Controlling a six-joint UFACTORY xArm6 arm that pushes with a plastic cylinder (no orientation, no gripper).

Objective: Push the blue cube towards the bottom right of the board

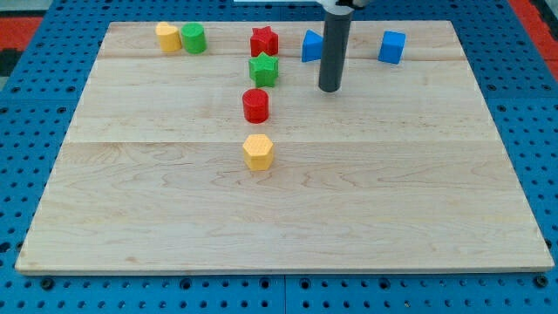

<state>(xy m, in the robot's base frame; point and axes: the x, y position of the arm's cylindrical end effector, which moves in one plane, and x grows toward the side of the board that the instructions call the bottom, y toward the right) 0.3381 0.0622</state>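
The blue cube (392, 47) sits near the view's top right of the wooden board (288, 201). My tip (330, 88) rests on the board to the cube's lower left, well apart from it. A second blue block (310, 45), partly hidden behind the rod, lies just up and left of my tip. Its shape cannot be made out fully.
A red star (264, 41), a green star (263, 69), a red cylinder (255, 105) and a yellow hexagonal block (258, 152) run down the middle. A yellow block (167, 37) and a green cylinder (193, 38) sit at the top left.
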